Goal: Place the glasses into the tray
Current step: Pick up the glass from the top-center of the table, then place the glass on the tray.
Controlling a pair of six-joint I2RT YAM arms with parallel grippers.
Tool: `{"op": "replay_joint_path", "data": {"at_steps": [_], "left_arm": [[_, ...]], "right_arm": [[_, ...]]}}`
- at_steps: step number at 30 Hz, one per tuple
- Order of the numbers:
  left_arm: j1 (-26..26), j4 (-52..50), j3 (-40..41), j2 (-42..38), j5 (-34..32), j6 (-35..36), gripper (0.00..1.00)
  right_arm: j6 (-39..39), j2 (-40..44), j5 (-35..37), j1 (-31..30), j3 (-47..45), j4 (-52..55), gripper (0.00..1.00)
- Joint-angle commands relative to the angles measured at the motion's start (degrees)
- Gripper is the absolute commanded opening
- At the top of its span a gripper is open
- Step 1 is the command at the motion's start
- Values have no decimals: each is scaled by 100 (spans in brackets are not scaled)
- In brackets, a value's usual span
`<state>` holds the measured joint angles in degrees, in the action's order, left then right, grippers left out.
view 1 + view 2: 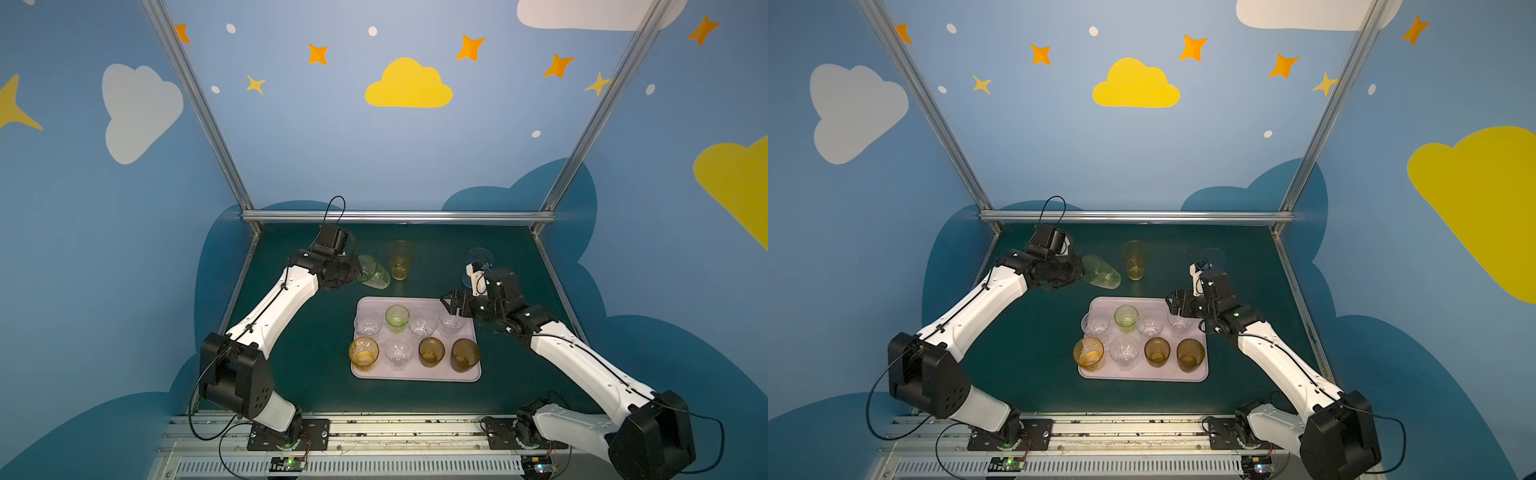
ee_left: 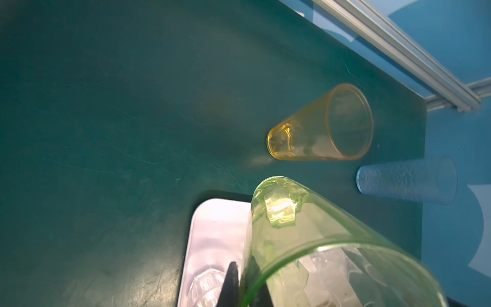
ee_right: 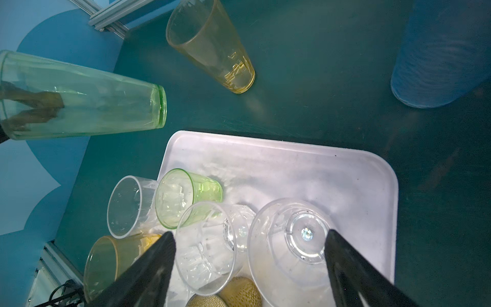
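Left tool (image 1: 355, 270): pressed together on the rim wall of the tall green glass (image 1: 374, 272), one finger inside the mouth and one outside (a rim pinch, I judge, because the smooth body is too broad to span from the side).
Tall green glass: tilted and seemingly clear of the worktop (image 1: 291, 374), off the tray's far left corner, base leaning toward the tray (image 1: 415, 375); not yet over it.
Right tool (image 1: 448, 302): spread wide and holding nothing, hanging over the tray's far right corner above a clear glass (image 3: 292, 247); probably waiting there so the arms do not cross.
Tray: carries eight glasses upright in two rows, among them the short green glass (image 1: 397, 318). A bare strip along its far edge looks like the room kept for the taller ones.
Tall amber glass (image 1: 400, 259): upright on the worktop beyond the tray's far edge, near the green one but apart from it.
Pale blue glass (image 2: 403, 180): upright on the worktop beyond the tray's far right corner, partly hidden by the right arm in both top views.
Writing: none readable. There is raised relief near the amber glass's base, but its shapes cannot be made out as letters.
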<state>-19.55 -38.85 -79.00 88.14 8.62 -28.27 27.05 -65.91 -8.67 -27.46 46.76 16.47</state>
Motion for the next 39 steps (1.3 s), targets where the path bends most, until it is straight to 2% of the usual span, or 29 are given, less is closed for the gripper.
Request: {"op": "replay_joint_path", "data": {"at_steps": [1,5,10,26,34,36,39], "left_arm": [[-121,-392,-206,41,-53,135,4],[-274,-780,-352,194,-40,154,4],[-431,-1013,-300,228,-338,215,4],[-725,-1419,-464,645,-989,465,4],[-726,-1424,-555,913,-1029,490,4],[-727,-1401,-566,970,-1020,479,9],[-726,-1368,-593,1027,-1003,472,10]], "right_arm": [[38,156,-30,41,-77,-157,88],[29,209,-17,61,-97,-123,88],[22,304,20,77,-175,-75,88],[235,153,-240,156,-228,81,88],[214,149,-215,189,-205,205,88],[221,157,-206,199,-211,238,88],[237,153,-188,206,-213,276,88]]}}
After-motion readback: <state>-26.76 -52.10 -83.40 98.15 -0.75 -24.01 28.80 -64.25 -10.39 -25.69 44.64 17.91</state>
